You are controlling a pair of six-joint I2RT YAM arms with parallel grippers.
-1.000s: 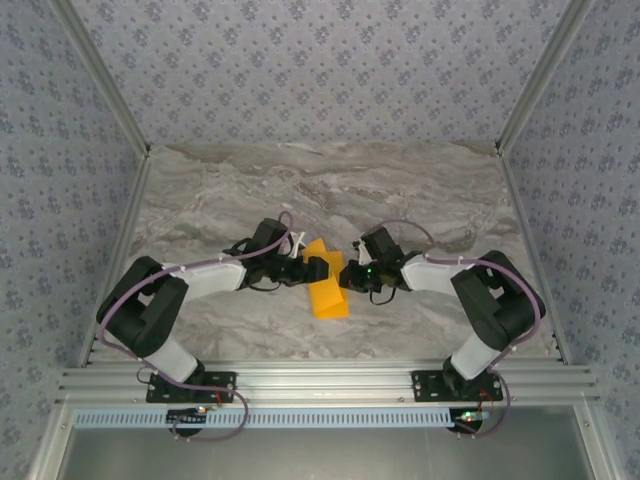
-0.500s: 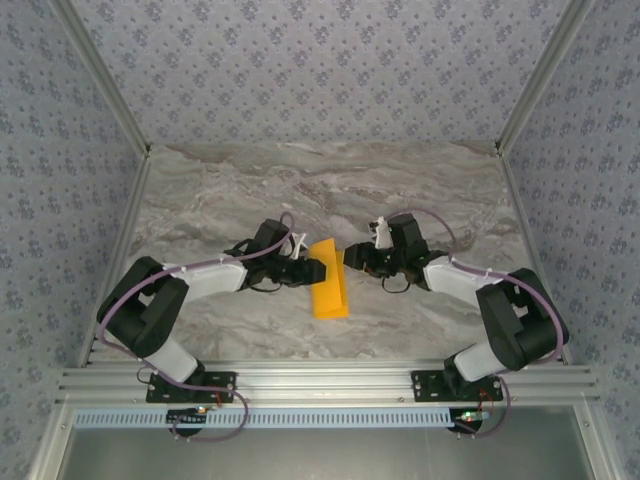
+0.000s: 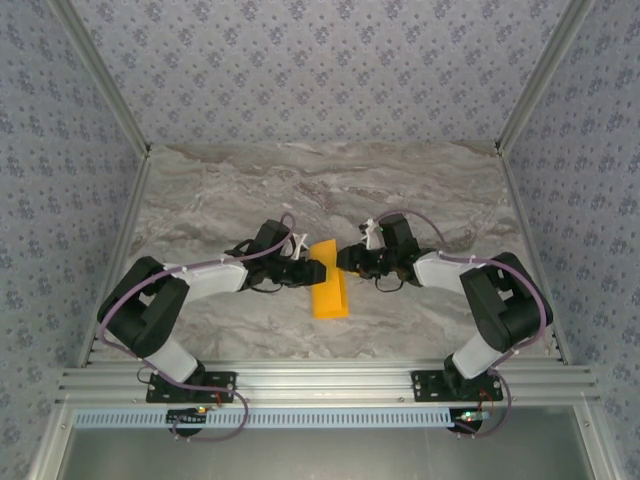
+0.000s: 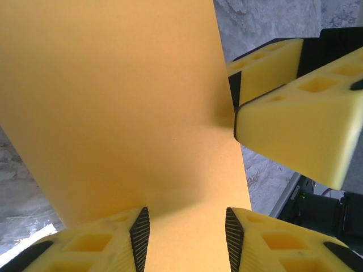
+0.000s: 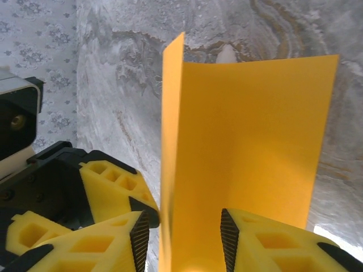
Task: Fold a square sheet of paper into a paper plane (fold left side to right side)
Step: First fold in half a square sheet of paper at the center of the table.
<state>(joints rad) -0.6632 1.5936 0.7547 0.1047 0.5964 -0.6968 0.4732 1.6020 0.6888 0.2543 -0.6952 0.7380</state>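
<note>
One square sheet of paper [image 3: 330, 296], a left pincer [image 3: 319, 271] and right pincer [image 3: 344, 260] (two), one table [image 3: 250, 190].

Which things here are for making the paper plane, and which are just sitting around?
For the job:
- orange paper, one flap standing up
- left gripper, jaws apart at the paper
- right gripper, jaws apart at the paper

Just there:
- marble table
- patterned walls
- metal frame

Both arms reach inward, L gripper [image 3: 320, 271] & R gripper [image 3: 343, 260] facing, tips close, jaws partly spread.
</note>
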